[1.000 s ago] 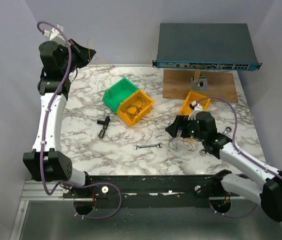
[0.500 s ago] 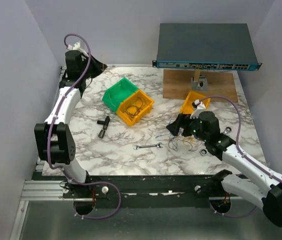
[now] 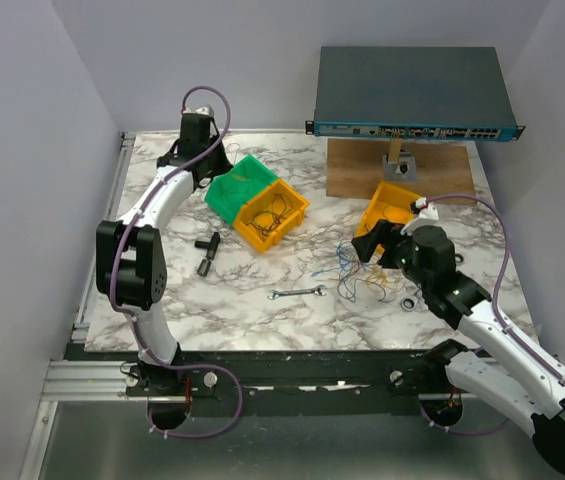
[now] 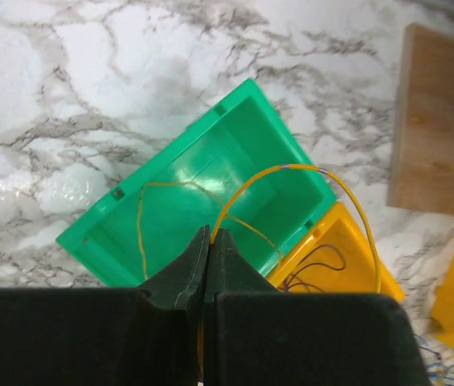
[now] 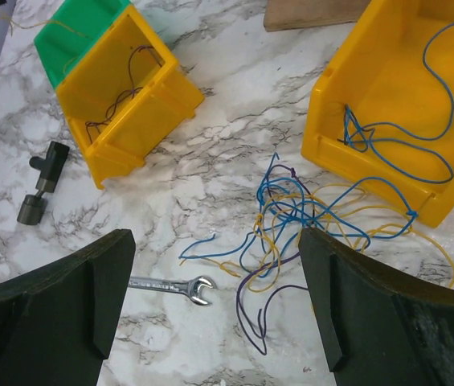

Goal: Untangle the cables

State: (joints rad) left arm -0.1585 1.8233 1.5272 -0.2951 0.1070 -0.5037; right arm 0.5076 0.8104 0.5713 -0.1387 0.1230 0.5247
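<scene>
Just beneath the spread right gripper (image 5: 210,237) lie cables (image 5: 291,209) — left gripper (image 4: 210,237) pinches a yellow wire (image 4: 291,166).

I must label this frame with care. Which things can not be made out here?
- Top view: tangle too fine to trace single wires.
- Left wrist: yellow wire end hidden inside the shut left gripper.
- Right wrist: right bin cut by the frame edge.

Looks like a robotics lab or workshop test cell. Shown by plain pale enclosure walls (image 3: 22,150), a marble-patterned tabletop (image 3: 262,310) on an aluminium rail frame (image 3: 82,380), a green plastic parts bin (image 3: 228,190), a yellow plastic parts bin (image 3: 297,206), a silver open-end wrench (image 3: 297,293) and a dark grey rack-mount network switch (image 3: 407,90).
</scene>
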